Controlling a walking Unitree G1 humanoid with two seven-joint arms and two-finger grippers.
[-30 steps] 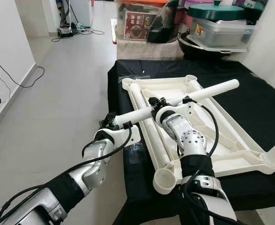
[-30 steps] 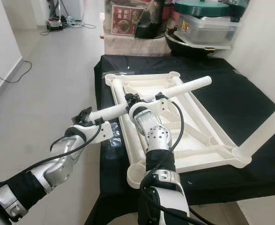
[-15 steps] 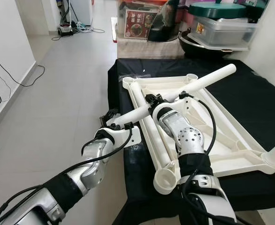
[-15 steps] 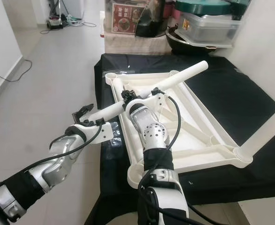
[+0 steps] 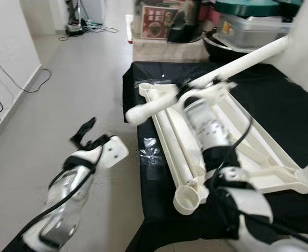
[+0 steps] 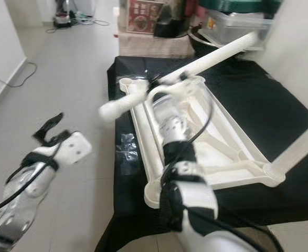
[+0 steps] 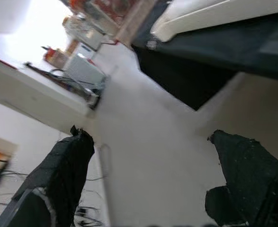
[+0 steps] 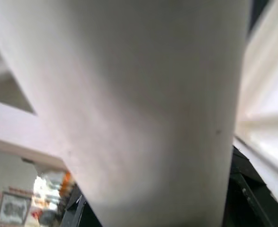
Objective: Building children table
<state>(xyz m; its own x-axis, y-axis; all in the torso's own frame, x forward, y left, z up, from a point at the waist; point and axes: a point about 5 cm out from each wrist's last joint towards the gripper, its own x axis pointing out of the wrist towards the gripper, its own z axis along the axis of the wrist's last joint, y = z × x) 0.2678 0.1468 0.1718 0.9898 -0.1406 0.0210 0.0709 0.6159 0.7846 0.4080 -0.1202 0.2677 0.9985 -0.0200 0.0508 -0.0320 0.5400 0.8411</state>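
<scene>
Change: white table leg [image 5: 206,79] released by left gripper [image 5: 84,129], now tilted steeper.
Left gripper: fingers apart, over floor.
Right gripper [image 5: 188,90]: clamped on leg above upturned tabletop [image 5: 258,173].

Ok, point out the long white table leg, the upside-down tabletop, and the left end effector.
table leg [image 5: 248,59], left eye view, mid shaft
tabletop [image 5: 167,128], left eye view, left side rail
left end effector [image 5: 83,130], left eye view, between black fingertips

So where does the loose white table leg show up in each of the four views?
Left eye view: white table leg slants from upper right to centre, above the upturned tabletop.
Right eye view: same slant, upper middle.
Left wrist view: only a rounded white end near the black cloth; cannot tell if it is the leg.
Right wrist view: leg close up.
Shared landmark: the upturned tabletop.
</scene>
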